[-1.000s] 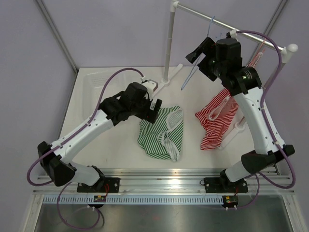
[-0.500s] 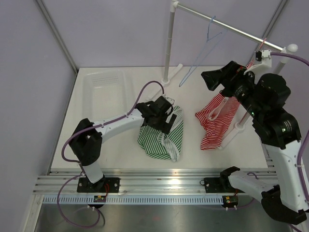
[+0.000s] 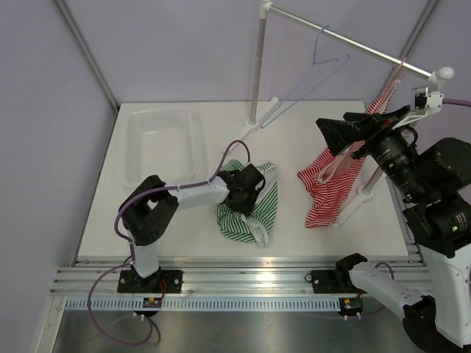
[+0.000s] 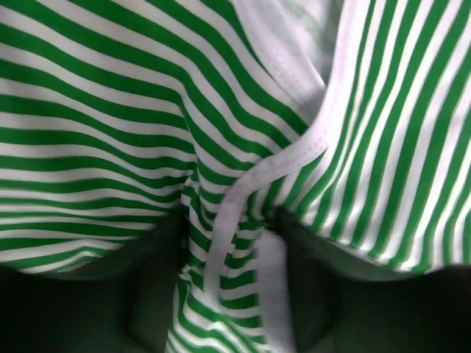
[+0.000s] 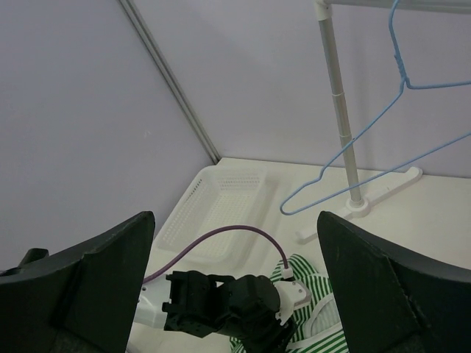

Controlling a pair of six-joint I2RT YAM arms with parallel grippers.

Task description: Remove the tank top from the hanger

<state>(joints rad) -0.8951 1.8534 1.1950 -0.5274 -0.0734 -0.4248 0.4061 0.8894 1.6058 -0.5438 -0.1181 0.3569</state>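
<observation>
Left gripper (image 4: pixel 229 305): I see green tank top (image 4: pixel 96 147) fabric between its fingers; clamped or not, I cannot tell.
Right gripper (image 5: pixel 235 217): wide apart, aloft.

In the left wrist view the surface is wholly hidden by the green striped tank top (image 4: pixel 96 147). The left pincer (image 4: pixel 232 301) is seen only as two dark, blurred fingers (image 4: pixel 151 294) cut off by the lower edge. Whether the fold between them is gripped cannot be told. The right pincer (image 5: pixel 235 250) is cropped by the lower edge of its own view. From above, the middle part of the red striped tank top (image 3: pixel 324 195) is hidden behind the right arm (image 3: pixel 412 162), itself cut off at the right edge.
</observation>
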